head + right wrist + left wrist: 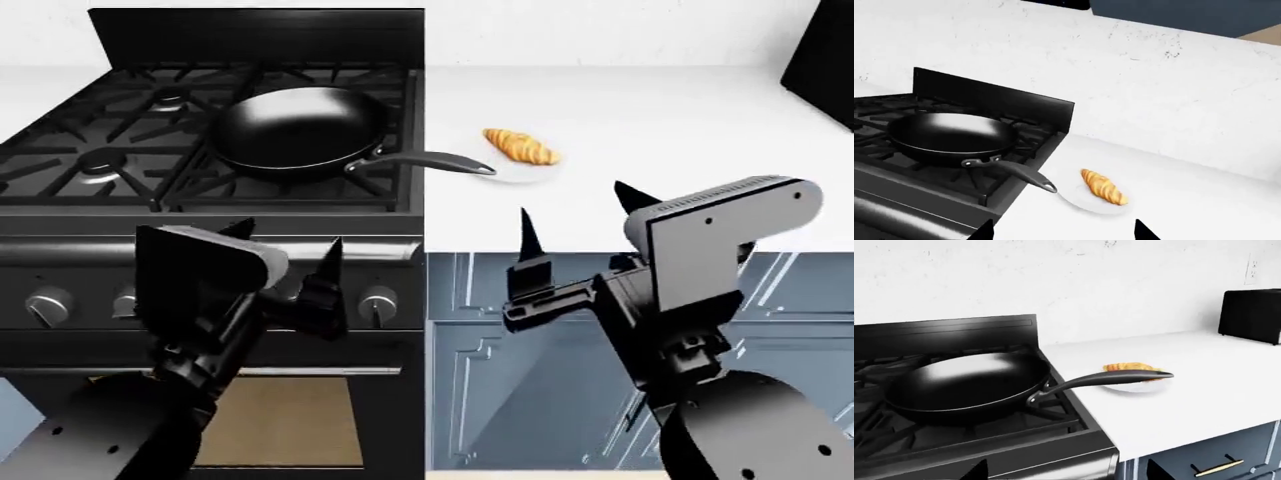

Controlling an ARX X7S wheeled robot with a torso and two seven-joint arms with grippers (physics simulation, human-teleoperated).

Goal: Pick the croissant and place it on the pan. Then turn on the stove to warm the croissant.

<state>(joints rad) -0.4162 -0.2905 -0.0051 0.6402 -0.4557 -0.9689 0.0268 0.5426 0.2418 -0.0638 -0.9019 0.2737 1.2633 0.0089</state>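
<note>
Head view shows the stove (214,200) as the largest thing, a black gas range with cast-iron grates, round grey knobs along its front and a tan oven window below; every place here is given relative to it. The white desk (641,190) butts against the stove's side nearest the robot's right arm and carries blue-grey cabinet fronts beneath. A black toaster-like box (1251,315) stands on the desk well away from the stove, near the wall. The pan (304,130) sits on the stove's grates over the burners closest to the desk, its long slim handle (427,162) reaching out past the stove's edge over the desk. A flat white plate (527,168) lies on the desk just beside the stove, under the tip of that handle. The croissant (521,146) rests on this plate, not on the pan, apart from both arms. The left end effector (287,260) hangs in front of the stove's knob panel, fingers apart and holding nothing. The right end effector (574,225) hangs in front of the desk edge, beside the stove, its dark pointed fingers (530,235) likewise spread and empty, with the croissant beyond them.
</note>
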